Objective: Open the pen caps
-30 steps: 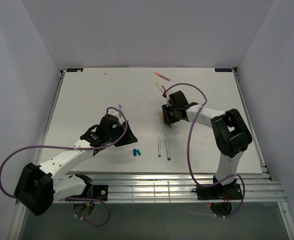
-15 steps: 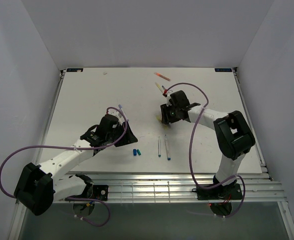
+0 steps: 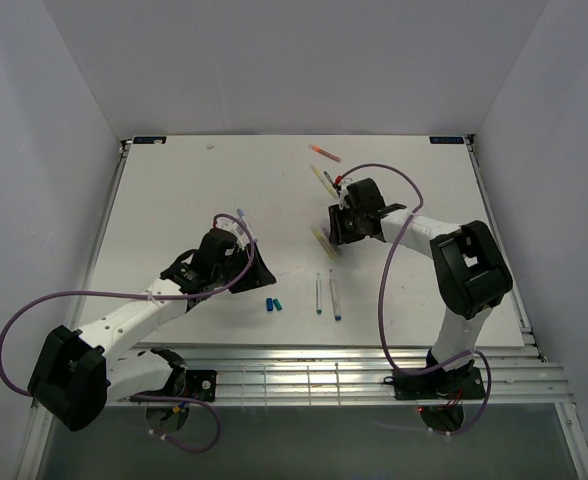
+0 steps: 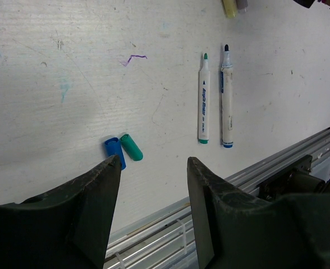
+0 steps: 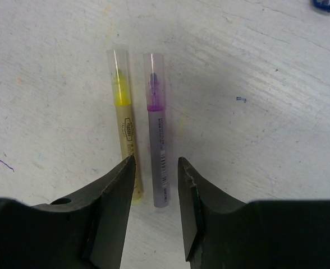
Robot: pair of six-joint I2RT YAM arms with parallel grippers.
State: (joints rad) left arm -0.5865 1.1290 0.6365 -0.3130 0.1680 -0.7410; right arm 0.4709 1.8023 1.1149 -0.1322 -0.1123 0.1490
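Observation:
Two capped pens lie side by side under my right gripper (image 5: 156, 162): a yellow pen (image 5: 124, 126) and a purple pen (image 5: 157, 131), each with a clear cap at the far end. The gripper is open, and its fingers straddle the purple pen's rear end. From above, these pens (image 3: 323, 241) lie just left of the right gripper (image 3: 340, 231). A blue cap (image 4: 115, 152) and a teal cap (image 4: 131, 147) lie loose just ahead of my open, empty left gripper (image 4: 154, 165). Two uncapped white pens lie to their right, one green-tipped (image 4: 204, 106) and one blue-tipped (image 4: 227, 101).
A pink-orange pen (image 3: 325, 152) and a yellow pen (image 3: 321, 177) lie at the back of the white table (image 3: 174, 190). The table's near edge meets metal rails (image 3: 324, 375). White walls enclose the table on three sides.
My right gripper has shifted slightly right and back, so the yellow and purple pens show more beside it. The left arm has not moved.

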